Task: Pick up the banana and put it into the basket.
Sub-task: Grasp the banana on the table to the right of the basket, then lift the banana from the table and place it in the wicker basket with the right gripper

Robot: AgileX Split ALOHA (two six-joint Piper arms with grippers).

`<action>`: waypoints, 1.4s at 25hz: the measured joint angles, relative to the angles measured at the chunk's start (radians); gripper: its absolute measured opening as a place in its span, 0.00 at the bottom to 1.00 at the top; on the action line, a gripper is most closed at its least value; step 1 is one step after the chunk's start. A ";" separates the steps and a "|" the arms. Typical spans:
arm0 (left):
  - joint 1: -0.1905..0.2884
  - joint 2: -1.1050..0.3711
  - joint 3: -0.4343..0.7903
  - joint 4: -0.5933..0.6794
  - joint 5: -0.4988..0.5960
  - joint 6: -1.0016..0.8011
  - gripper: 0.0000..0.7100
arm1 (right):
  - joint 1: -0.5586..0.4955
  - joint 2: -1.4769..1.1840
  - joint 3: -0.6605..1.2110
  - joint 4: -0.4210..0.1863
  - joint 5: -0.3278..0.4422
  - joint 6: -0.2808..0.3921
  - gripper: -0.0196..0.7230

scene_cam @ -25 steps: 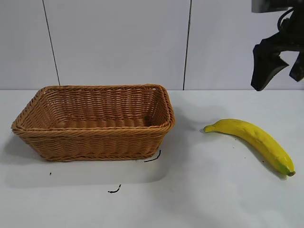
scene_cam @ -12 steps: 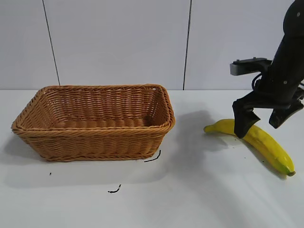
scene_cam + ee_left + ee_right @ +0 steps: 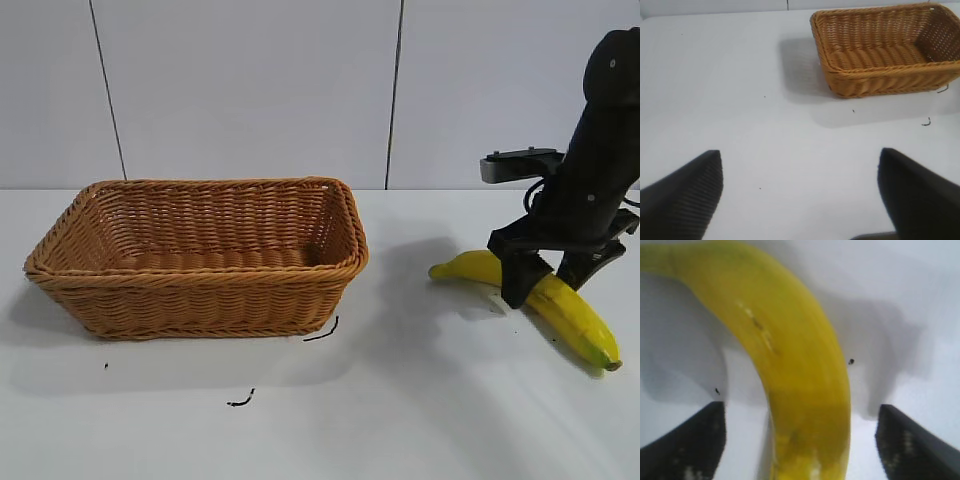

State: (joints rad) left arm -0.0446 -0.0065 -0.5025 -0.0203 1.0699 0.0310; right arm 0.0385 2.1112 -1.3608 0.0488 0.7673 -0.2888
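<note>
While the right gripper [image 3: 545, 282] is reaching down over the banana [image 3: 570, 312], its two dark fingers [image 3: 516, 278] are standing spread wide, one on each side of the fruit's middle, with the yellow body lying in the gap between them. From the right wrist view, the banana [image 3: 790, 375] is running lengthwise through the opening, and both fingertips [image 3: 687, 445] are sitting apart from its skin with strips of white table [image 3: 920, 300] showing on either side, so nothing is being held. The banana is lying flat on the table [image 3: 420, 400], well apart from the basket [image 3: 200, 258] and off its right end as the exterior view faces it, with its stem end pointing toward the basket and its greenish tip pointing away and nearer the camera. The basket is sitting upright on the table with only its woven floor showing inside. Two short dark marks [image 3: 322, 330] are lying on the table just beside the basket's near right corner. The left gripper [image 3: 800, 200] is hanging above bare table off the basket's [image 3: 885, 50] other end, its fingers [image 3: 682, 200] spread wide with nothing between them, and the basket is showing well beyond them in the left wrist view.
</note>
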 joint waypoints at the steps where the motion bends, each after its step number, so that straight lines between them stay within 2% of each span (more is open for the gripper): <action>1: 0.000 0.000 0.000 0.000 0.000 0.000 0.89 | 0.000 -0.014 -0.001 -0.009 0.010 0.001 0.42; 6: 0.000 0.000 0.000 0.000 0.000 0.000 0.89 | 0.000 -0.080 -0.072 -0.035 0.099 0.001 0.42; 8: 0.000 0.000 0.000 0.000 0.000 0.000 0.89 | 0.000 -0.100 -0.135 -0.035 0.160 0.002 0.42; 10: 0.000 0.000 0.000 0.000 0.000 0.000 0.89 | 0.004 -0.109 -0.246 -0.029 0.256 0.003 0.42; 13: 0.000 0.000 0.000 0.000 0.000 0.000 0.89 | 0.035 -0.111 -0.350 -0.049 0.320 0.004 0.42; 20: 0.000 0.000 0.000 0.000 0.000 0.000 0.89 | 0.193 -0.111 -0.513 -0.073 0.343 -0.011 0.42; 23: 0.000 0.000 0.000 0.000 0.000 0.000 0.89 | 0.278 -0.111 -0.548 -0.084 0.318 -0.048 0.42; 31: 0.000 0.000 0.000 0.000 0.000 0.000 0.89 | 0.514 -0.086 -0.560 -0.095 0.094 -0.239 0.42; 35: 0.000 0.000 0.000 0.000 0.000 0.000 0.89 | 0.605 -0.020 -0.561 -0.125 -0.014 -0.281 0.42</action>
State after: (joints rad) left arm -0.0446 -0.0065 -0.5025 -0.0203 1.0699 0.0310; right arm 0.6439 2.0913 -1.9222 -0.0763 0.7536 -0.5698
